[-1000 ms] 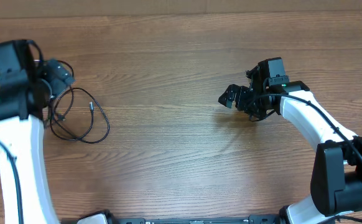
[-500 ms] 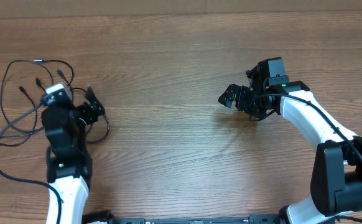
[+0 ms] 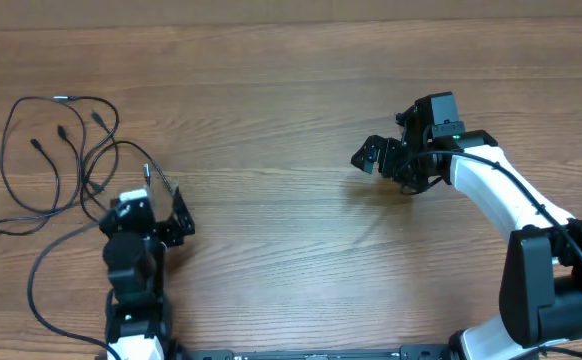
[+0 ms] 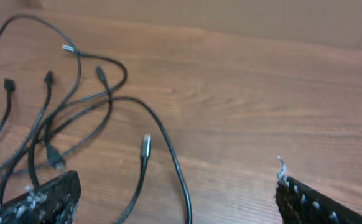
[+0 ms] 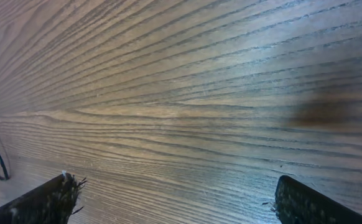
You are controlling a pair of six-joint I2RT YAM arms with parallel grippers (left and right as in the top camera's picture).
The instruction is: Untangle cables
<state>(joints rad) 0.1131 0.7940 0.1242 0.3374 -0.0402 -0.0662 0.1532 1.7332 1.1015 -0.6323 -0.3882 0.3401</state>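
Bright even light, soft shadows; pale glare on the table [image 5: 243,56].

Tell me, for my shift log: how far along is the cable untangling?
Done: the cables lie in loose loops, not a tight knot. In hand: nothing; the left end effector and right end effector are both open and empty. Remaining: several cords cross near the silver-tipped plug and need separating.

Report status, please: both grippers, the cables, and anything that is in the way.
Left gripper open, empty, just short of cables. Right gripper open, empty, over bare table. Cables loosely looped, crossing, left side. Nothing in the way.
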